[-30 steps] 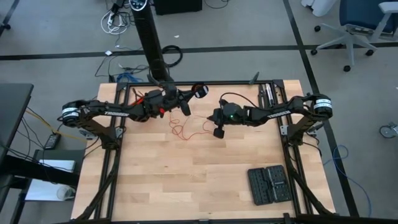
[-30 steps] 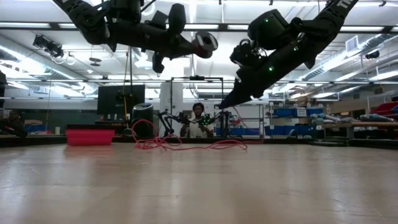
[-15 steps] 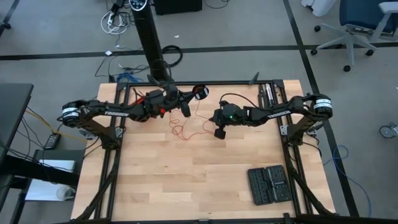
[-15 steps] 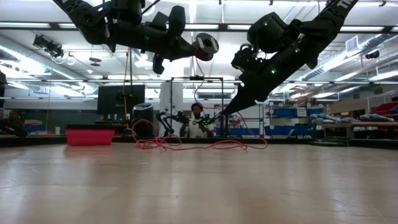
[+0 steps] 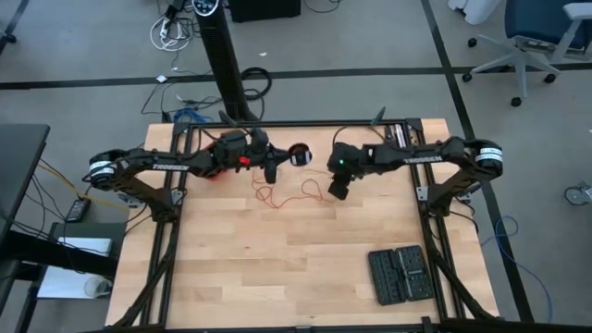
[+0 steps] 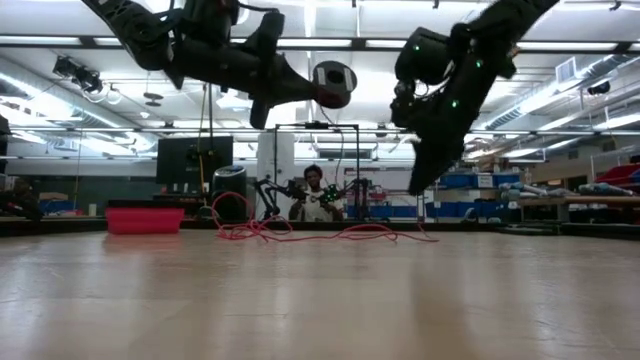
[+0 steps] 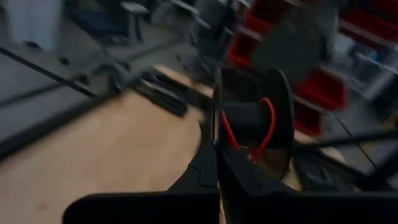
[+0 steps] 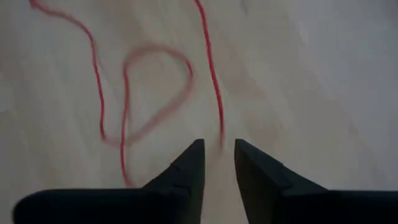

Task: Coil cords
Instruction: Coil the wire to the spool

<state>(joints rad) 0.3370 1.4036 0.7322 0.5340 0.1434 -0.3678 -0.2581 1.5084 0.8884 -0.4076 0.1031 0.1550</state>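
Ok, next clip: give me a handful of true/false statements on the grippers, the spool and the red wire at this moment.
1. The left gripper is shut on the black spool. True.
2. No wire is on the spool. False: a strand of the red wire runs around its hub in the left wrist view.
3. The right gripper is clamped on the wire. False: its fingers stand apart above the tabletop, with a strand running toward the gap but not pinched.
4. Loose loops of red wire lie on the wood between the two arms. True.
5. The dark two-part case sits under the left arm. False: it lies near the table's right front corner.
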